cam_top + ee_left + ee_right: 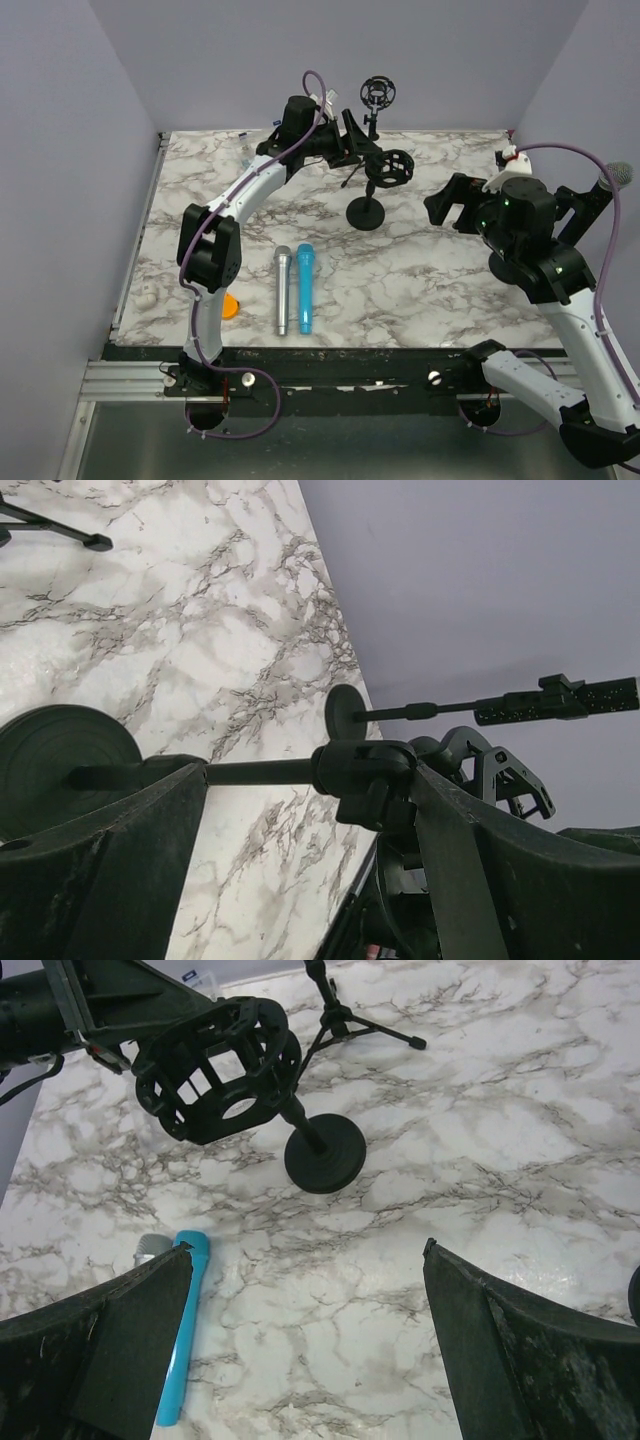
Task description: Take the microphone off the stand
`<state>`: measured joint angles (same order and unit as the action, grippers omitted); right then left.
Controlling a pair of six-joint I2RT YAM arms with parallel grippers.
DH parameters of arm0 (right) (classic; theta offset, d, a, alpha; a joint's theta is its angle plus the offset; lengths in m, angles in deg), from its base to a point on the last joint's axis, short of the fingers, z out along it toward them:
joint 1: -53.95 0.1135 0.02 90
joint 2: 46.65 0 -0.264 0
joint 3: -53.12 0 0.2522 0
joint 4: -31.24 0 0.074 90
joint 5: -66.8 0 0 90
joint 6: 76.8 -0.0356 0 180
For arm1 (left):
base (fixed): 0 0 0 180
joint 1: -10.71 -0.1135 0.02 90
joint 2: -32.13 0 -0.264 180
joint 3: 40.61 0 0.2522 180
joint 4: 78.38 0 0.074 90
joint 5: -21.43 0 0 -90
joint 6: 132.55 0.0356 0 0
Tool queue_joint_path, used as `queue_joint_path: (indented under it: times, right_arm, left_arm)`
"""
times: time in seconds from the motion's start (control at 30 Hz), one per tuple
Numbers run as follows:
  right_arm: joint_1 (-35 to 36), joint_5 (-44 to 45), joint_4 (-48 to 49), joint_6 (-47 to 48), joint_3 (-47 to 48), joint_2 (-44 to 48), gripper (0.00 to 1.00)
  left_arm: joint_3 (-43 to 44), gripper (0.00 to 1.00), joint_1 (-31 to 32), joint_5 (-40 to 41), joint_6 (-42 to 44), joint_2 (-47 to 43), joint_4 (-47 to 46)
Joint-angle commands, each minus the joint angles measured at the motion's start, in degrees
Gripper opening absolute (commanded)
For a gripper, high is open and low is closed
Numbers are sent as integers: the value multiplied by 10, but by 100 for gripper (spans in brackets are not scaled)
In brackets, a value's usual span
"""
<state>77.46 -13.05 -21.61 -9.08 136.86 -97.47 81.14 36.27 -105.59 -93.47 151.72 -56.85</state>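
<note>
The black stand has a round base (pixel 366 213) and a shock-mount cage (pixel 392 168). In the right wrist view the cage (pixel 215 1070) looks empty. A silver microphone (pixel 283 290) and a blue microphone (pixel 304 288) lie side by side on the marble table; the blue one also shows in the right wrist view (pixel 183 1330). My left gripper (pixel 358 148) is open at the stand's upper joint (pixel 365 770), which touches its right finger (pixel 470 870). My right gripper (pixel 447 205) hangs open and empty above the table, right of the stand, and also shows in its wrist view (pixel 308 1250).
A second black stand on tripod legs (pixel 378 95) is at the back edge, its mount also looking empty. An orange object (pixel 231 306) lies at the front left. A grey mesh microphone head (pixel 620 173) shows at the far right behind my right arm. Walls close the table in.
</note>
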Motion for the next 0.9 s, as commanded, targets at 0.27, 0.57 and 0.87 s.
queue_joint_path:
  times: [0.27,0.57,0.87]
  right_arm:
    - [-1,-22,9,-8,-27,1,98]
    - [0,-18,6,-8,-31,1,98]
    - [-1,-17,2,-11,-34,5,98]
  left_arm:
    - [-39,77,-2,72,63,65,73]
    - [-68,77,-3,77,60,80,54]
    - [-108,77,-3,75,49,84,16]
